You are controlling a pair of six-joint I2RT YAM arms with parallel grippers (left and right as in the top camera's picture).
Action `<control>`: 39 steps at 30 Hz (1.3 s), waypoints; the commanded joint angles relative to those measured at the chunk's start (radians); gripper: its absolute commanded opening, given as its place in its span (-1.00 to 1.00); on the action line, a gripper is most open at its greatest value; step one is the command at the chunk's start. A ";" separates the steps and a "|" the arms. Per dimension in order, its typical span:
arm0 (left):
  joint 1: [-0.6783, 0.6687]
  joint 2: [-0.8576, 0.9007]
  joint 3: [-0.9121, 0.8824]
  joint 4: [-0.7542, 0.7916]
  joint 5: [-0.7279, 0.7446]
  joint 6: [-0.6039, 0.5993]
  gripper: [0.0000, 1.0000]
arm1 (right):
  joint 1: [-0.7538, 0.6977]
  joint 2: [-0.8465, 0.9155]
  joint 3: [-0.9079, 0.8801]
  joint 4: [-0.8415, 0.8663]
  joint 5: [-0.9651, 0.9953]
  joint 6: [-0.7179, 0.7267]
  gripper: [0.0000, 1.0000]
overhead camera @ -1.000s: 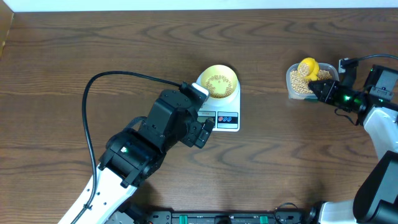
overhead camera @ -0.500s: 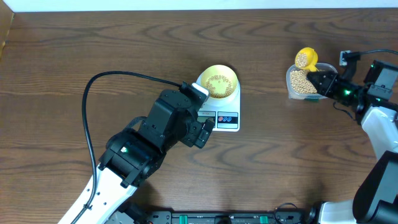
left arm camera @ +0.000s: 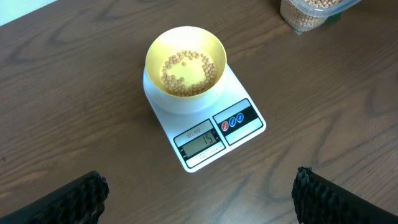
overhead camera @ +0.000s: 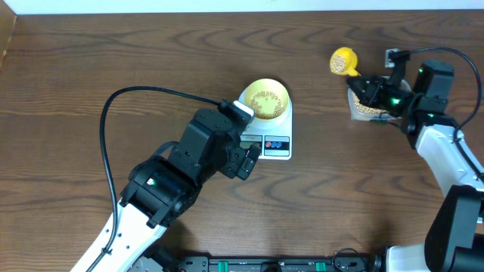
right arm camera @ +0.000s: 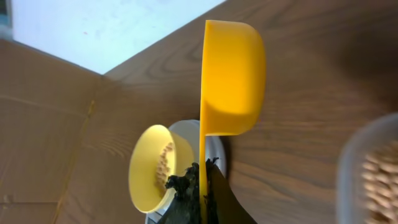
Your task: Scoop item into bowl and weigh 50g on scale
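Right, the right gripper [overhead camera: 368,91] is pinching the thin handle of the yellow scoop [overhead camera: 342,60], holding it in the air just beyond the clear tub [overhead camera: 364,107] and well apart from the pale-yellow bowl [left arm camera: 185,61]. The bowl is sitting on the white scale [left arm camera: 249,127] with a shallow layer of beans [left arm camera: 185,71] in it, and the display [left arm camera: 200,140] is showing what looks like 15.

The left gripper [left arm camera: 198,193] is hovering near the scale's front, fingers spread wide, holding nothing.

What is worrying me is the open stretch of table [overhead camera: 113,53] between scoop and bowl. With such a narrow grip, any tilt could be scattering beans. A full dump risks overshooting the target, and a low approach risks nudging the bowl.
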 commanded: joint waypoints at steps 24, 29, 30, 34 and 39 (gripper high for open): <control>0.004 0.005 0.000 -0.003 0.010 0.017 0.94 | 0.358 0.010 0.003 0.094 0.187 -0.051 -0.98; 0.004 0.005 0.000 -0.003 0.010 0.017 0.94 | 0.380 0.010 0.003 0.089 0.187 -0.121 -0.98; 0.004 0.005 0.000 -0.003 0.010 0.017 0.94 | 0.383 0.010 0.003 0.087 0.187 -0.139 -0.98; 0.004 0.005 0.000 -0.003 0.010 0.017 0.94 | 0.393 0.010 0.003 0.073 0.187 -0.219 -0.98; 0.004 0.005 0.000 -0.003 0.010 0.017 0.94 | 0.399 0.010 0.003 0.068 0.186 -0.347 -0.98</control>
